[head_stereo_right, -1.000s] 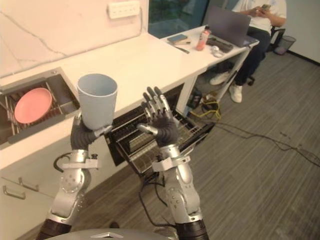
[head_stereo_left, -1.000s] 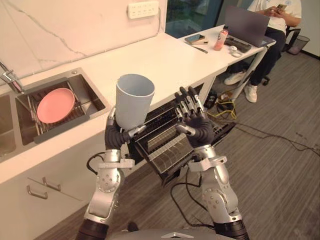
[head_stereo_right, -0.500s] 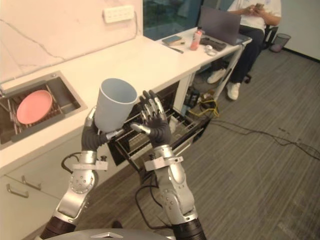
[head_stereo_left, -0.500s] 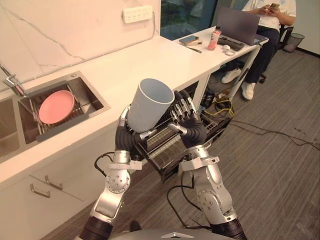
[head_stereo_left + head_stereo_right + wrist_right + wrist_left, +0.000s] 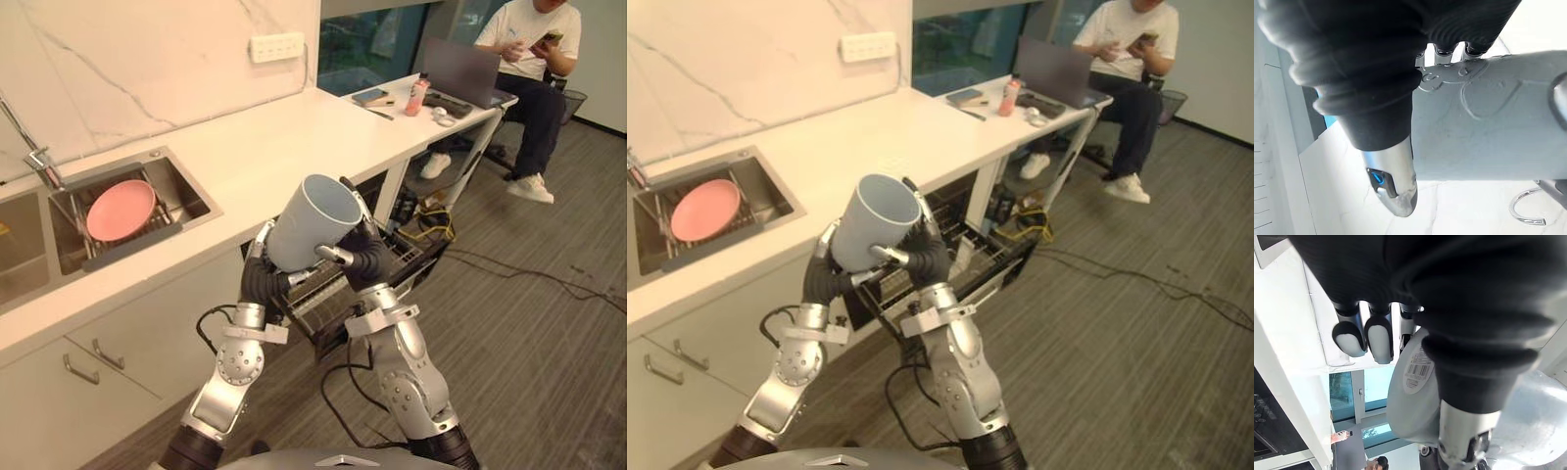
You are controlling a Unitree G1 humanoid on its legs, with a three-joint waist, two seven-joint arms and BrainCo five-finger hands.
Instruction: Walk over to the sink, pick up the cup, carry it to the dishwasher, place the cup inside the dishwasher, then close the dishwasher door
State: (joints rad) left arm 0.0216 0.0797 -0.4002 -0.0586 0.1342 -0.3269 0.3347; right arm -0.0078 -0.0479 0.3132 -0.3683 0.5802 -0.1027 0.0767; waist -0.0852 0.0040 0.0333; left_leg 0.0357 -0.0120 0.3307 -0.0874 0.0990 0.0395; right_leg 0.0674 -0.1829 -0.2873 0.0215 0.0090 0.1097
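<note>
Carrying step, almost over: the pale blue plastic cup (image 5: 312, 220) tilts at centre frame, with the left hand (image 5: 257, 279) curled round its base and the right hand (image 5: 370, 257) curled round its side. Next it should be lowered into the black wire dishwasher rack (image 5: 409, 262) just below.

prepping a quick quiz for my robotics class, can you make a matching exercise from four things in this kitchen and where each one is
Things:
1. cup
2. pink plate
3. laptop
4. dishwasher rack

Places:
a. in the sink
b. pulled out under the counter
c. at the counter's far end, by the seated person
d. held tilted in the left robot hand, with the right robot hand against it

Pairs: 1-d, 2-a, 3-c, 4-b
</note>
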